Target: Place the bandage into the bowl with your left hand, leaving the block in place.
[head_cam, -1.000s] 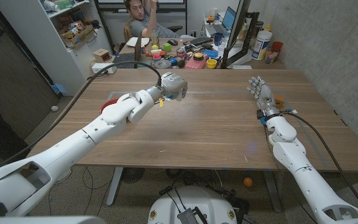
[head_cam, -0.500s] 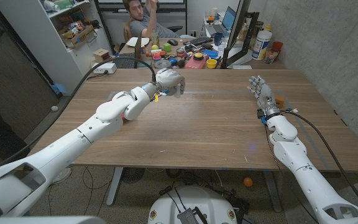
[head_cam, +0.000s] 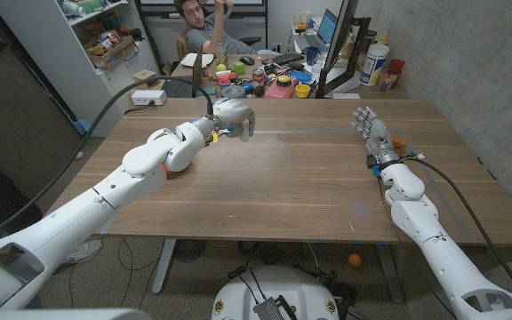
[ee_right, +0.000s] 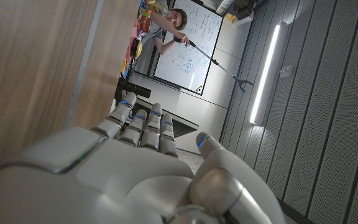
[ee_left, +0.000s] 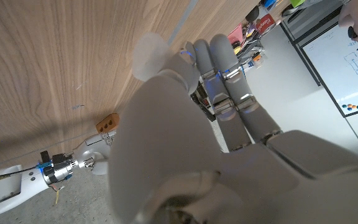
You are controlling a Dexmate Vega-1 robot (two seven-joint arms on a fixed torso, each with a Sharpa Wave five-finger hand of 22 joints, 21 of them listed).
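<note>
Left hand (head_cam: 232, 116) has swung further to the left; fingers curled, contents unclear. Find the bowl before lowering.

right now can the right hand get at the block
Probably yes. The block sits on the table just beside the right hand, which holds nothing, and nothing lies between them.

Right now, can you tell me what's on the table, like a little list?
left hand: over the table's far middle, fingers curled
white round thing: at the left hand's fingertips, blurred; held or not, cannot tell
right hand: fingers up and apart, holding nothing
block: orange, on the table beside the right hand
person: behind the table
</note>
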